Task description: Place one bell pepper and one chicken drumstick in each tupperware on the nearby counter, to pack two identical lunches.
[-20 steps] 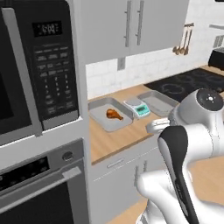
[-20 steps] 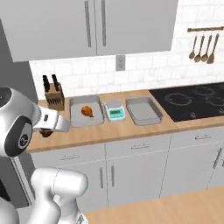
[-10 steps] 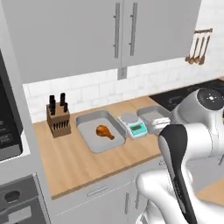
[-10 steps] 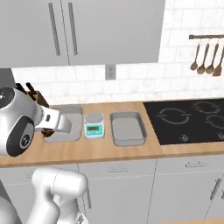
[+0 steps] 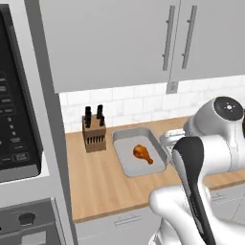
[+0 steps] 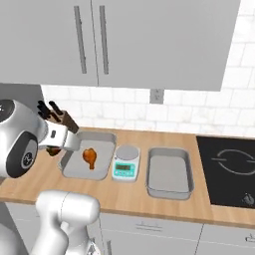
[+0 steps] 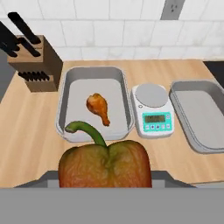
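Tupperware (image 7: 94, 103) left on table (image 7: 30, 135) holds a chicken drumstick (image 7: 99, 107); second tupperware (image 7: 199, 114) right. Knife block (image 7: 36, 61) far left, white scale (image 7: 151, 109) between tubs. Claw (image 7: 105, 183) grips bell pepper (image 7: 105, 164) above near table edge, just before left tub.
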